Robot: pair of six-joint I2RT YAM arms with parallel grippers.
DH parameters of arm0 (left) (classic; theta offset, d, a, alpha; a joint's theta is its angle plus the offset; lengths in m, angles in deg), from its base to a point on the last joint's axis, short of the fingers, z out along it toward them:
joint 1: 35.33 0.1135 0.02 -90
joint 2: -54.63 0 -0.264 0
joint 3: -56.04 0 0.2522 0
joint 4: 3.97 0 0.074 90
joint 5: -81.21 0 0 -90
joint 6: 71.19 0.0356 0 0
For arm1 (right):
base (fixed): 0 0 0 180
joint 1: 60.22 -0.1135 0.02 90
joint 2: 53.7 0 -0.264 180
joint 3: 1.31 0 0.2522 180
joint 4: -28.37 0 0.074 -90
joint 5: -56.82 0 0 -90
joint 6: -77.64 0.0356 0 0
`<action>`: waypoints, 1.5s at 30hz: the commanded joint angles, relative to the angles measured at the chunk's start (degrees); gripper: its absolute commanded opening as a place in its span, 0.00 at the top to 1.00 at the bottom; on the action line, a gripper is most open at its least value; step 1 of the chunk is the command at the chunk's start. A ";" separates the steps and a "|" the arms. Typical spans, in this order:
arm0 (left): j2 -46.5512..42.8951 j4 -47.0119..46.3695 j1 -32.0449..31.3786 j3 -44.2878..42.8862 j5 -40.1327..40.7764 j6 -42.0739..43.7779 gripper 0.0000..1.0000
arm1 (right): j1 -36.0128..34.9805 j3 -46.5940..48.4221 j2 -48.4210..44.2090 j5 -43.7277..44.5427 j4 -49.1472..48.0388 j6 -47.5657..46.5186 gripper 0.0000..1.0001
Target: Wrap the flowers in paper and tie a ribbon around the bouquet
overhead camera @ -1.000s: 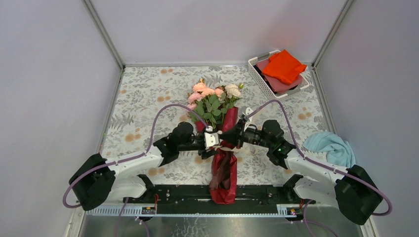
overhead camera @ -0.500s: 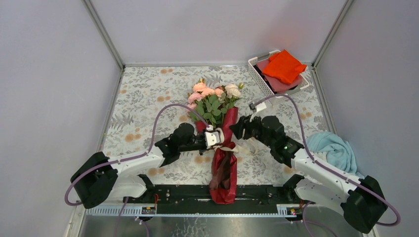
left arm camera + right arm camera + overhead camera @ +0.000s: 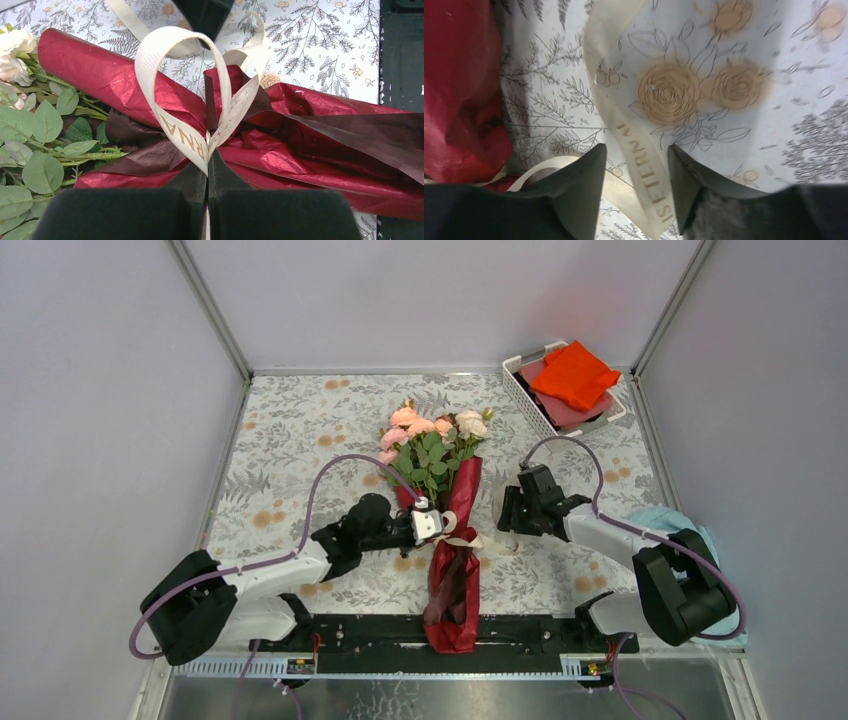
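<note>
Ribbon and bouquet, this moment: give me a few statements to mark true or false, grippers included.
1. The left gripper is shut on a loop of the ribbon. True.
2. The right gripper is clamped on the paper. False: its jaws stand open, and the ribbon runs between its fingers over the table.
3. The flowers lie wrapped in the paper, heads toward the far edge of the table. True.
4. The orange cloth lies on the table beside the flowers. False: it sits in the white basket at the far right corner.
</note>
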 commanded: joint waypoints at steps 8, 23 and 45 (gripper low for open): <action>-2.38 -4.35 -0.35 1.15 0.67 -0.19 1.00 | -0.02 10.07 -5.07 12.77 12.97 -6.31 1.00; -5.87 -4.52 -0.66 4.16 -0.09 7.29 1.00 | -21.23 44.15 10.92 -3.69 -5.31 -11.32 1.00; -7.09 -4.70 -0.78 5.66 -0.90 7.39 1.00 | -7.37 6.21 -18.98 -57.11 -14.95 -58.86 0.24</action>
